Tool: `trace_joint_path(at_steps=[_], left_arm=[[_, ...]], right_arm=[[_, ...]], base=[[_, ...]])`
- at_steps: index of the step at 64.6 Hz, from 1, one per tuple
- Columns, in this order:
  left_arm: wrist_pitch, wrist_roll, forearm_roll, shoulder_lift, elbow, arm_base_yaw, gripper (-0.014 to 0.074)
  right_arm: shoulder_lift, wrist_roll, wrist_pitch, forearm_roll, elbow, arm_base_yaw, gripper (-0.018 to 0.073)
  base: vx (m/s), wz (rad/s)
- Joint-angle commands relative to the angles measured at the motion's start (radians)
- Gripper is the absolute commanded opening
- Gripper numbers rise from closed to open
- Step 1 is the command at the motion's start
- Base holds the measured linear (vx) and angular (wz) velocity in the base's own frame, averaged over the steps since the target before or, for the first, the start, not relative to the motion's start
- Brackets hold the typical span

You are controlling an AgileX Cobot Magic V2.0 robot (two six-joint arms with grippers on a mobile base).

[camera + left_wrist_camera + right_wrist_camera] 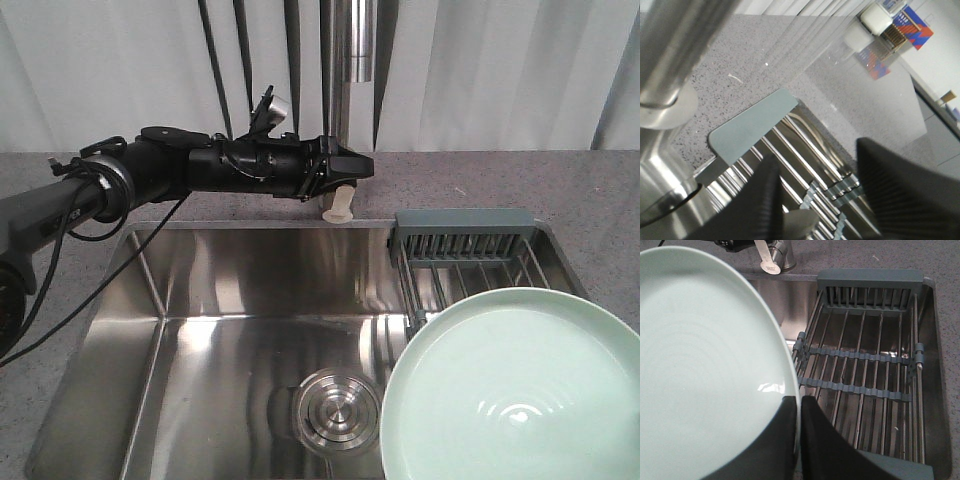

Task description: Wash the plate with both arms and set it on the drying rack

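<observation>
The pale mint-green plate (510,390) (705,365) hangs over the right side of the sink, partly covering the drying rack (470,245) (865,375). My right gripper (800,410) is shut on the plate's rim, one finger on each face; it is outside the front view. My left gripper (350,165) (817,152) hovers at the back of the sink beside the faucet, left of the rack's far end bar (752,125). Its fingers stand wide apart. A small beige piece (338,205) hangs just under its tip.
The steel faucet column (350,60) (670,60) rises right behind the left gripper. The sink basin (230,300) has a round drain (335,405) at its middle. Speckled grey counter (480,185) surrounds it, with a curtain behind.
</observation>
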Motion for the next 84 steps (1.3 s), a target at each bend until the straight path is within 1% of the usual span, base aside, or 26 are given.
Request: trace_joint_path(at_steps=[1,6,8,10,17,23,25,26,33,34,46,49,51,52,55,58,65,71,74,84], left_arm=[[0.206,-0.079,-0.037,-0.07,-0.04,-0.012,0.0136],[0.23,-0.093,-0.024,-0.082,-0.041,0.012,0.002],[0.244,-0.093,-0.017,-0.088,-0.041,0.026,-0.0009],[0.255,-0.102,-0.004,-0.093,-0.041,0.038,-0.0009],[0.291,-0.172,0.057,-0.118,-0.04,0.092,-0.0008],[0.312,-0.198,0.13,-0.145,-0.04,0.139,-0.0008],[0.312,-0.223,0.172,-0.157,-0.04,0.153,-0.0008],[0.312,-0.228,0.18,-0.165,-0.04,0.159,-0.0008],[0.312,-0.309,0.354,-0.227,-0.04,0.199,-0.0008],[0.312,-0.315,0.366,-0.237,-0.04,0.201,-0.0008],[0.311,-0.449,0.749,-0.39,-0.04,0.24,-0.0008],[0.311,-0.495,0.874,-0.435,-0.039,0.241,-0.0008],[0.311,-0.519,0.934,-0.467,-0.035,0.241,-0.0008],[0.311,-0.538,0.978,-0.481,-0.032,0.241,-0.0007],[0.311,-0.565,1.051,-0.531,-0.014,0.241,-0.0006],[0.311,-0.582,1.103,-0.576,0.013,0.241,-0.0007],[0.309,-0.575,1.14,-0.699,0.117,0.241,-0.0006],[0.281,-0.566,1.142,-0.814,0.243,0.241,-0.0006],[0.254,-0.563,1.141,-0.872,0.312,0.241,-0.0006],[0.112,-0.562,1.139,-1.099,0.598,0.241,-0.0006]], right_arm=[[0.01,0.002,-0.074,0.016,-0.024,-0.003,-0.0001],[0.01,0.002,-0.074,0.016,-0.024,-0.003,-0.0001],[0.01,0.002,-0.073,0.016,-0.024,-0.003,-0.0001],[0.01,0.002,-0.073,0.016,-0.024,-0.003,-0.0001],[0.01,0.002,-0.073,0.016,-0.024,-0.003,-0.0001],[0.01,0.002,-0.073,0.016,-0.024,-0.003,-0.0001],[0.01,0.002,-0.073,0.016,-0.024,-0.003,-0.0001],[0.01,0.002,-0.072,0.016,-0.024,-0.003,-0.0001],[0.01,0.002,-0.07,0.016,-0.024,-0.003,-0.0001],[0.01,0.002,-0.07,0.016,-0.024,-0.003,-0.0001],[0.01,0.002,-0.053,0.022,-0.024,-0.003,-0.0001],[0.01,0.002,-0.049,0.023,-0.024,-0.003,-0.0001],[0.01,0.002,-0.046,0.023,-0.024,-0.003,-0.0001],[0.01,0.002,-0.046,0.023,-0.024,-0.003,-0.0001],[0.01,0.002,-0.044,0.023,-0.024,-0.003,-0.0001],[0.01,0.002,-0.044,0.023,-0.024,-0.003,-0.0001],[0.01,0.002,-0.048,0.023,-0.024,-0.003,-0.0001],[0.01,0.002,-0.05,0.023,-0.024,-0.003,-0.0001],[0.01,0.002,-0.05,0.023,-0.024,-0.003,-0.0001],[0.01,0.002,-0.05,0.023,-0.024,-0.003,-0.0001]], base=[[0.0,0.0],[0.0,0.0],[0.0,0.0],[0.0,0.0],[0.0,0.0],[0.0,0.0],[0.0,0.0],[0.0,0.0],[0.0,0.0],[0.0,0.0],[0.0,0.0],[0.0,0.0],[0.0,0.0],[0.0,0.0],[0.0,0.0],[0.0,0.0],[0.0,0.0],[0.0,0.0],[0.0,0.0],[0.0,0.0]])
